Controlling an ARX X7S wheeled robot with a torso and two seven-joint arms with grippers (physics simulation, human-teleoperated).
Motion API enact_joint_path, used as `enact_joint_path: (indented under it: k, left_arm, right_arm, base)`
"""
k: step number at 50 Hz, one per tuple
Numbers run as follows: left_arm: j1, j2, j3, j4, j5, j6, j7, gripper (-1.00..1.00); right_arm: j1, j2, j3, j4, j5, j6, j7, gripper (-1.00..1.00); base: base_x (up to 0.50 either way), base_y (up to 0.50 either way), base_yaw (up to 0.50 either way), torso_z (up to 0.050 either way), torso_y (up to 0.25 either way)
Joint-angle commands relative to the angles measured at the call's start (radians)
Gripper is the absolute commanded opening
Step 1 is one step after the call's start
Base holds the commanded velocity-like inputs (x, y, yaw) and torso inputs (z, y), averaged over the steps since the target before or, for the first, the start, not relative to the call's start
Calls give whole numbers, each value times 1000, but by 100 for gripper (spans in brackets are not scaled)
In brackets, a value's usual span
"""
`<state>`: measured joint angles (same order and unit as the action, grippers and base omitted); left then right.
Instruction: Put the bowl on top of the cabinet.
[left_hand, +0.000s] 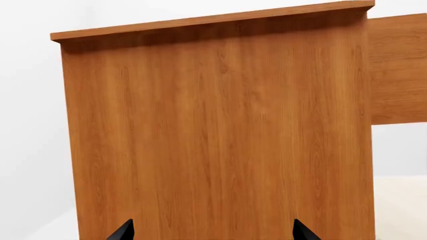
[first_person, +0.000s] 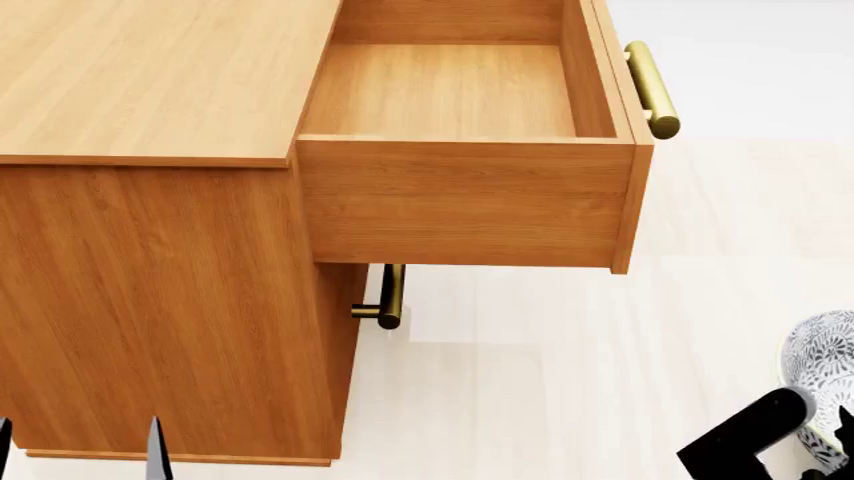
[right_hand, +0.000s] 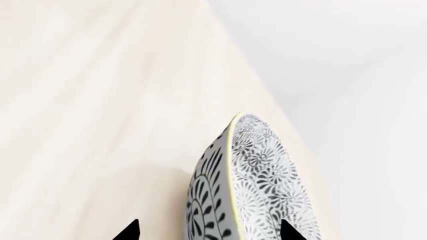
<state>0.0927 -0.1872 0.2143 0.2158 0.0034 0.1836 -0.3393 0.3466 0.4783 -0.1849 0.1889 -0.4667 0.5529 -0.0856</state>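
Note:
The bowl (right_hand: 257, 185), white with a dense dark floral pattern, shows edge-on in the right wrist view and at the head view's lower right edge (first_person: 823, 365) over the pale floor. My right gripper (right_hand: 210, 231) is open and straddles its rim, one fingertip outside the wall with a gap and the other over the inside. The orange-brown cabinet (first_person: 147, 70) fills the head view's left, with its flat top bare. My left gripper (left_hand: 213, 232) is open and empty, facing the cabinet's side panel (left_hand: 213, 140).
The cabinet's top drawer (first_person: 454, 90) is pulled out and empty, with a brass bar handle (first_person: 651, 90) on its front. A lower brass handle (first_person: 390, 295) sticks out beneath it. Pale floor (first_person: 561, 380) lies between the cabinet and the bowl.

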Motion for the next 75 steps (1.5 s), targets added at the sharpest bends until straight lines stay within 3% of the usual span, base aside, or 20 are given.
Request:
enact_joint_path:
  k: [1, 48, 49, 66, 75]
  left_arm:
    - [-3, 0, -7, -14, -14, 29, 2, 100]
    - [-17, -20, 16, -29, -46, 1, -21, 100]
    - [-17, -20, 16, -31, -46, 2, -21, 100]
    - [-17, -26, 26, -29, -53, -6, -31, 100]
    - [-18, -30, 29, -29, -56, -6, -36, 100]
  right_arm:
    - [-8, 0, -13, 36, 1, -9, -30, 100]
    - [140, -12, -18, 324, 39, -111, 29, 100]
    - [150, -16, -14, 342, 40, -106, 38, -100]
    - [165, -8, -27, 369, 4, -192, 153, -100]
    - [317, 11, 56, 281, 13, -111, 182, -100]
  base:
    - [0, 0, 0, 0, 0]
    - [0, 0, 0, 0, 0]
    - [0, 0, 0, 0, 0]
    - [0, 0, 0, -1, 0]
    - [0, 0, 0, 0, 0]
